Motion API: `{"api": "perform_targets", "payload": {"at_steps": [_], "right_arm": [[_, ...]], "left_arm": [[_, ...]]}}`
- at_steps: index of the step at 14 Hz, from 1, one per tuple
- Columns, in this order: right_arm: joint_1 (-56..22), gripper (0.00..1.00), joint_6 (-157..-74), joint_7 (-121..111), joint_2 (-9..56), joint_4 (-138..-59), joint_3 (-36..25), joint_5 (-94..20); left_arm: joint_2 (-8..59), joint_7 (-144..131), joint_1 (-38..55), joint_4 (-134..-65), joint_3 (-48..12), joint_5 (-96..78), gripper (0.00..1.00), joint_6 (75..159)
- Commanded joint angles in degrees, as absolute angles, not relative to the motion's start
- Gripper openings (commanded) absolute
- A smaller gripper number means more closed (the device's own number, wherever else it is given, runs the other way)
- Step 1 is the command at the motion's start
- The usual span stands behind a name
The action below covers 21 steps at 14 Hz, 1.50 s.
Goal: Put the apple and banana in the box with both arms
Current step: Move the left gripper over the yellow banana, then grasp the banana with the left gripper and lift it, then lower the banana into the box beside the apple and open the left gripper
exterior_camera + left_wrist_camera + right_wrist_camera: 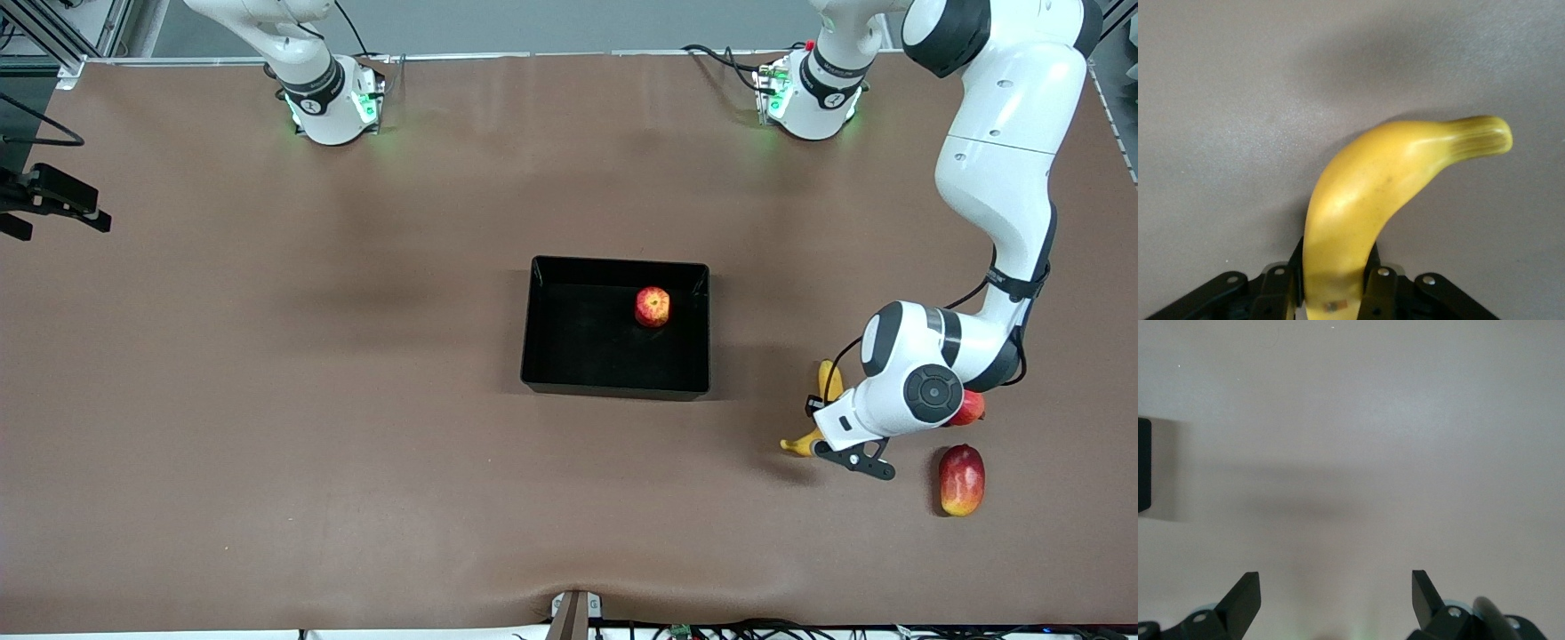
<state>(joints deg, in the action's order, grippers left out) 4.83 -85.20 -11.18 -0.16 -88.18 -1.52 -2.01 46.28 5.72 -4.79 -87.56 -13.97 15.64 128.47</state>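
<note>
The apple [653, 307] lies inside the black box [538, 320], toward the corner nearest the left arm's base. The banana [829, 380] lies toward the left arm's end of the table and is partly hidden under the left arm's wrist [916, 382]. In the left wrist view my left gripper [1333, 265] is shut on the banana [1371, 193], with a finger pressed against each side. I cannot tell whether the banana is off the table. My right gripper [1336, 587] is open and empty over bare table.
A smooth pinkish-red fruit [971, 407] peeks out beside the left wrist. A red-and-yellow mango-like fruit [961, 480] lies nearer the front camera than it. A black device [53, 200] juts in at the right arm's end.
</note>
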Motion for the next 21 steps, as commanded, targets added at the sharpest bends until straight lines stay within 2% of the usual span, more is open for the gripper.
{"api": "perform_targets", "payload": {"at_steps": [1,4,9,17,21], "right_arm": [[5.0,1.00,-85.4,-10.5,-1.1,-88.3,-1.1,-0.6],[5.3,1.00,-85.4,-10.6,-1.0,-88.0,-1.1,-0.6],[5.0,1.00,-85.4,-10.6,-1.1,-87.9,-1.1,0.0],[5.0,1.00,-85.4,-10.4,-1.1,-87.9,-1.1,0.1],[5.4,1.00,-85.4,-10.4,-1.1,-87.9,-1.2,0.0]], "left_arm": [[42.5,5.9,-4.9,-88.4,-14.9,17.0,0.00,126.8],[38.9,5.3,-3.3,-88.2,-16.6,17.0,0.00,124.2],[34.7,0.3,-2.2,-87.8,-23.1,16.5,0.00,120.3],[35.9,-23.8,13.6,-84.4,-23.6,16.6,0.00,120.4],[40.8,-34.3,21.5,-81.3,-22.5,16.7,0.00,121.2]]}}
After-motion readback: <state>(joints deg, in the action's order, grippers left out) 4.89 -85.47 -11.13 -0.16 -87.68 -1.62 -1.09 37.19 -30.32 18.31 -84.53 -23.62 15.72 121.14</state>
